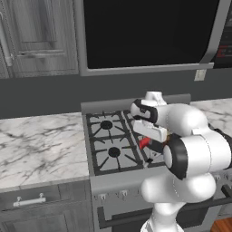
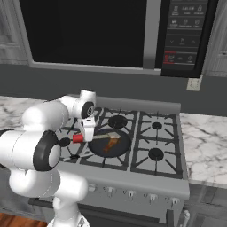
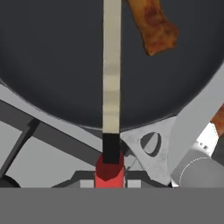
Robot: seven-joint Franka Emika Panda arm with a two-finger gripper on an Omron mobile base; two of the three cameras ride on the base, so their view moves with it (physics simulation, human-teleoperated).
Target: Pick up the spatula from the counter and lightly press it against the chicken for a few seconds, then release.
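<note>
Your gripper (image 2: 87, 136) was shut narrow on the red handle of the spatula (image 3: 111, 78), low over the near left part of the stove (image 2: 155, 142). From that grip the pale shaft ran out across the near rim of the pan (image 2: 122, 148) and over its dark floor. The chicken (image 2: 111, 144) lay inside the pan, toward the middle. In the hand view the shaft passed beside the chicken (image 3: 154, 24) with bare pan floor between them, so along the length you could see the two were apart. The far end of the spatula was cut off at the top edge of that view, and in the right base view it was too small to make out, so you could not tell whether the blade met the meat. Open room lay to the right, over the two bare burners and the marble counter (image 2: 204, 142) beyond, and to the left over the other counter (image 1: 41, 145). Overhead, the microwave (image 2: 186, 31) hung well above the hand. In the left base view your own arm covered the pan, the chicken and most of the spatula, leaving a bit of red handle showing.
</note>
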